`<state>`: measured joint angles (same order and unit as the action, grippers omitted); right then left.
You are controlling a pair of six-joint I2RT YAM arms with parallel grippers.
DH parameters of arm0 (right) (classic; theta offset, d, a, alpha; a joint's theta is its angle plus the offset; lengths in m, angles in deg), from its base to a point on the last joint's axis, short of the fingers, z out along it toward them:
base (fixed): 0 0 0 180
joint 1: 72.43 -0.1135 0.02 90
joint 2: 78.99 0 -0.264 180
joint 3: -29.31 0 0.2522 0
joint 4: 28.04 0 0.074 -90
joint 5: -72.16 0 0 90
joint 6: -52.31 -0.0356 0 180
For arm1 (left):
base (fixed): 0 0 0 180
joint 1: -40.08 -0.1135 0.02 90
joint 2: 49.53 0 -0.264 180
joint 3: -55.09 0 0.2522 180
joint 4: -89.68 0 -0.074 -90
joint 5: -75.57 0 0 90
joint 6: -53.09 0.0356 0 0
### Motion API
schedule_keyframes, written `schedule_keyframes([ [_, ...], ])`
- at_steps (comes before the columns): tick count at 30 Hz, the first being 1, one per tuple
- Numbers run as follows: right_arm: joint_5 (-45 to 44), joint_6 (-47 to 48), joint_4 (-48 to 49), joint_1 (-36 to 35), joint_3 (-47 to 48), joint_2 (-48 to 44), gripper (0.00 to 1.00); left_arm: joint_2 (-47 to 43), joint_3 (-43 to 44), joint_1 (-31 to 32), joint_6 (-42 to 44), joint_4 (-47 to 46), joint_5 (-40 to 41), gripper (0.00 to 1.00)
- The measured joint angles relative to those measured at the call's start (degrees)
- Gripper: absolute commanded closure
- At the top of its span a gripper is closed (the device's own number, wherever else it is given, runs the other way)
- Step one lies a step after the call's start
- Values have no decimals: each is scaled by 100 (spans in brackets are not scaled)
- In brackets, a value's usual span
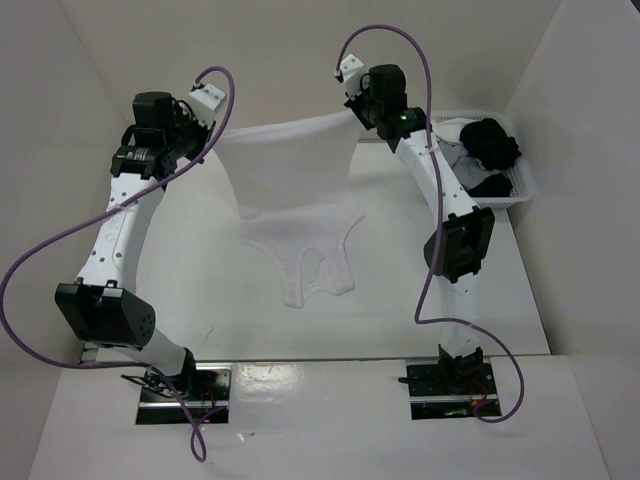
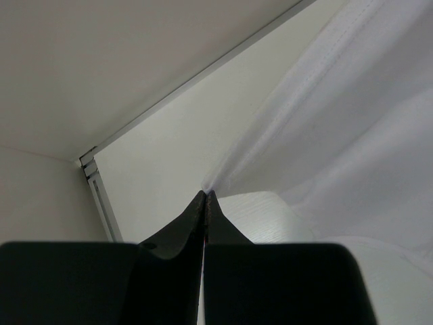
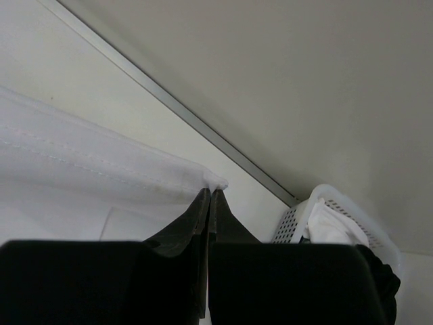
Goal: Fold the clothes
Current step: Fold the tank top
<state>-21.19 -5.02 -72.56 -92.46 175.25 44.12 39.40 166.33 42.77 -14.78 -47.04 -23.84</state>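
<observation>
**Q:** What colour do we record for the clothes (image 1: 295, 200)?
**A:** Plain white, thin enough to look faintly grey where it hangs; no print, only hem stitching in the same white.
**Q:** And the basket (image 1: 528, 180)?
**A:** White lattice, with black items (image 1: 492, 142) inside.
**Q:** How do we label the arms (image 1: 110, 235)?
**A:** White links, black joints, purple cables (image 1: 385, 28), over a white table (image 1: 200, 280).

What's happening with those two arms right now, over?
Left gripper shut on white garment edge. Right gripper shut on it too. Garment hangs stretched between, lower end on table. Basket aside, not blocking.
</observation>
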Motion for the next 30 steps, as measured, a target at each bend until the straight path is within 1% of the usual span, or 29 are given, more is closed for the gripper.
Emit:
schedule_keyframes([
  [6, 96, -55, -223, -4, 164, 20, 100, -4, 0, 0, 0, 0, 17, 100],
  [9, 118, -87, -267, -20, 24, -66, 100, -61, -13, 0, 0, -4, 17, 100],
  [13, 129, -122, -262, -33, -669, -459, 100, -284, -164, 0, 0, 22, 7, 100],
  [18, 136, -127, -201, -50, -1753, -1241, 100, -706, -417, 0, 15, 55, -92, 100],
  [23, 131, -127, -57, -101, -2651, -2076, 100, -1239, -1060, -2, 42, 155, -205, 100],
  [30, 118, -127, 144, -109, -3453, -2874, 100, -1873, -2052, 79, 162, 518, -334, 100],
])
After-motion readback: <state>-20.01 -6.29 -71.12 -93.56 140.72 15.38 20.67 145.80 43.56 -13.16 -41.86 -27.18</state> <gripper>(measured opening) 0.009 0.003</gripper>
